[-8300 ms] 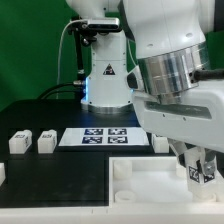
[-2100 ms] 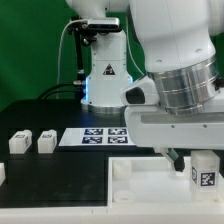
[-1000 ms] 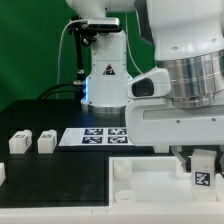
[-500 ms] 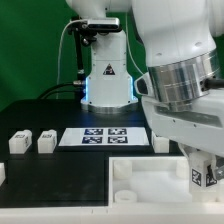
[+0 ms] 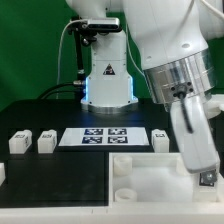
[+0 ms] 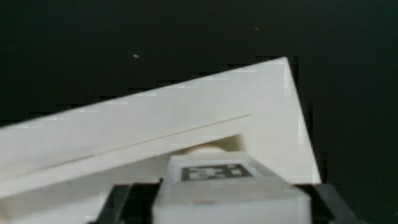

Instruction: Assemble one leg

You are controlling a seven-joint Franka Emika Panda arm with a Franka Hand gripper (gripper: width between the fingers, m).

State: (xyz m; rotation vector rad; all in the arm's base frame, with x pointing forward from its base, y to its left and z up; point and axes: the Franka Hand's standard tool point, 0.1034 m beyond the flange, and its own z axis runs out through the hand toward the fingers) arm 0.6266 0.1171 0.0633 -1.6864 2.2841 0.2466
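In the exterior view, the gripper [image 5: 206, 176] is seen low over the white tabletop piece [image 5: 150, 168] at the table's front edge, toward the exterior view's right corner, with a leg [image 5: 207, 180] just visible at its fingertips; motion blur hides how far the jaws stand apart. Two spare legs [image 5: 18, 143] [image 5: 45, 143] lie near the table's edge at the exterior view's left, a third [image 5: 161, 141] sits just beside the marker board [image 5: 100, 137] at mid-table. In the wrist view, the leg [image 6: 217, 182] is shown clamped between the two dark fingers [image 6: 121, 203], tag facing the camera, poised at a corner of the tabletop piece [image 6: 178, 120]; whether it already touches the socket cannot be told. The step in hand is judged to be the insertion of the held leg into that corner. The next move would call for the leg to be kept upright, aligned with the socket and turned or pressed home before the grip is released.
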